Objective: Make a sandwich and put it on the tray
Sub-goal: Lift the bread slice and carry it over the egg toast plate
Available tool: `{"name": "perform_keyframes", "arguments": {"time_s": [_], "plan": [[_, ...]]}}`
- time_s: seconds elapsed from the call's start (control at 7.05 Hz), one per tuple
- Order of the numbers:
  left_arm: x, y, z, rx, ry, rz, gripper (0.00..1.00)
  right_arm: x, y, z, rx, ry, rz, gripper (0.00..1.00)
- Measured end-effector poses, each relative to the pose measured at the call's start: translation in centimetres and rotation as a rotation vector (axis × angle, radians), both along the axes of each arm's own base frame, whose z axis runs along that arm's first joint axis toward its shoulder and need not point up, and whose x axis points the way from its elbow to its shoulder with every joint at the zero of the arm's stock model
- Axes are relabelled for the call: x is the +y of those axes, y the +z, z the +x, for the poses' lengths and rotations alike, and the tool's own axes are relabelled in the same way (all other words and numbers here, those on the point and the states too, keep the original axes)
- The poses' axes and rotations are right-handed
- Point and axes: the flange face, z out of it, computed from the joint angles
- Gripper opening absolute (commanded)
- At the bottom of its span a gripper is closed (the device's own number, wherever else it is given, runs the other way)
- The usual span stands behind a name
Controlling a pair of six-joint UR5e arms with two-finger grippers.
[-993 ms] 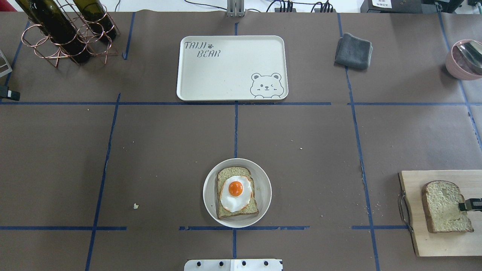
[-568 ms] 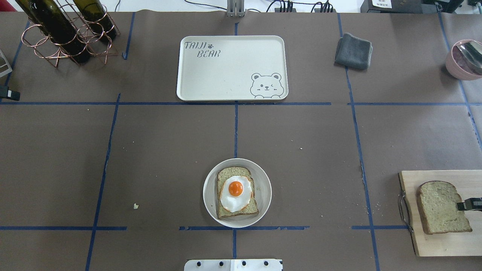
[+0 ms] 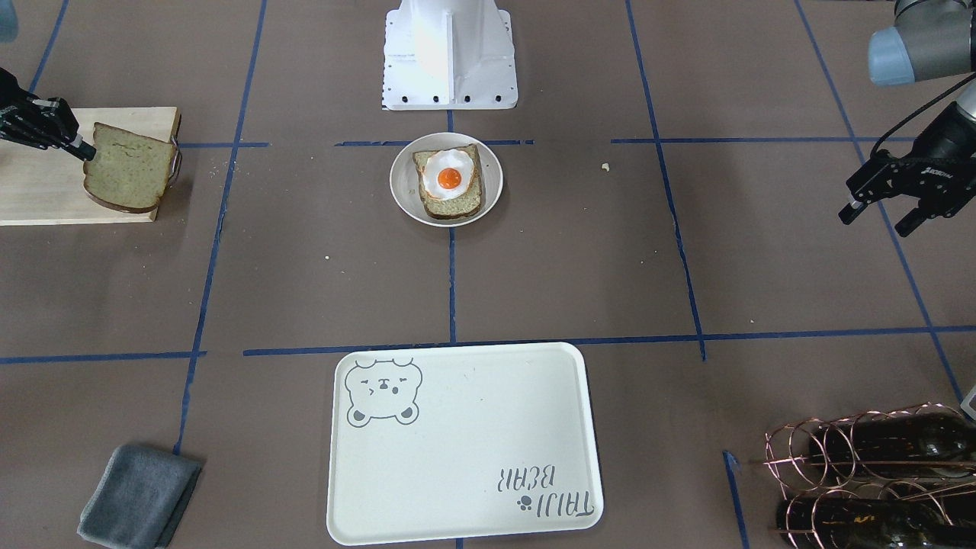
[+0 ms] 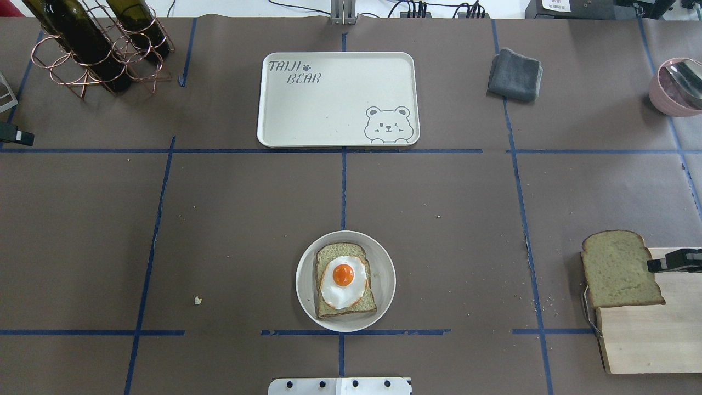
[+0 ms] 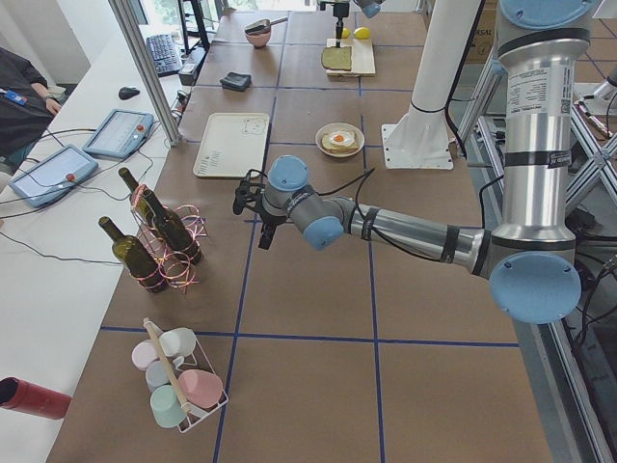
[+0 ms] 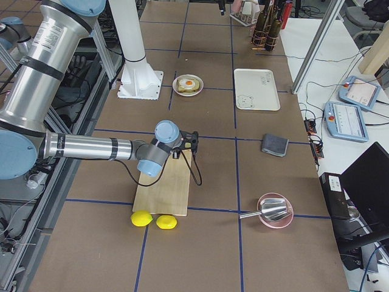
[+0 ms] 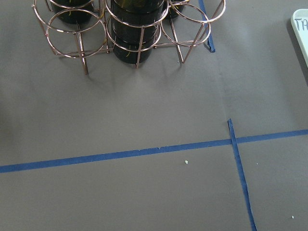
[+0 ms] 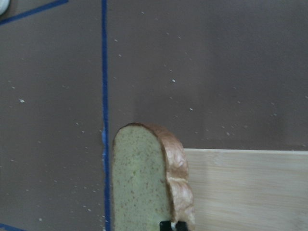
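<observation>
My right gripper (image 4: 654, 267) is shut on the edge of a tan bread slice (image 4: 618, 269) and holds it lifted over the left end of the wooden board (image 4: 652, 334). The slice hangs upright in the right wrist view (image 8: 144, 178) and also shows in the front view (image 3: 126, 168). A second bread slice with a fried egg (image 4: 343, 280) on top lies on a round white plate (image 4: 386, 274) at the near centre. The cream bear tray (image 4: 337, 99) lies bare at the far centre. My left gripper (image 3: 874, 223) is open and empty, far to the left.
A copper rack with wine bottles (image 4: 98, 49) stands at the far left. A grey cloth (image 4: 514, 74) lies right of the tray. A pink bowl with a spoon (image 4: 677, 88) is at the far right. Two lemons (image 6: 152, 220) lie beyond the board.
My right gripper has lifted the bread slice off the board and carried it away from the robot and slightly left. The left arm has barely moved.
</observation>
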Motion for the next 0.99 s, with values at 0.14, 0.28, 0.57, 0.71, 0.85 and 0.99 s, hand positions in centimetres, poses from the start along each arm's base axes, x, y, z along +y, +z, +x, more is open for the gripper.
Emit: {"name": "perform_keyframes", "arguments": {"time_s": [0.14,0.28,0.57,0.71,0.85,0.99], "plan": [[0.5,-0.8,2.3,0.027,-0.018,-0.016,1.00,-2.1,-2.8,-0.6,-0.060,0.003,-0.003,0.00],[1.4,-1.4,5.2,0.057,-0.034,-0.034,1.00,-4.2,-6.3,-1.6,-0.119,0.009,-0.009,0.00],[2.9,-3.5,10.9,0.133,-0.048,-0.074,1.00,-8.7,-14.1,-5.3,-0.206,0.020,-0.049,0.00],[3.3,-5.1,13.6,0.172,-0.054,-0.099,1.00,-10.5,-18.1,-8.6,-0.220,0.017,-0.069,0.00],[3.5,-6.3,15.8,0.202,-0.053,-0.122,1.00,-11.4,-21.7,-12.9,-0.216,0.018,-0.072,0.00],[3.6,-7.1,16.9,0.219,-0.051,-0.135,1.00,-10.9,-24.7,-17.5,-0.213,0.017,-0.067,0.00]]}}
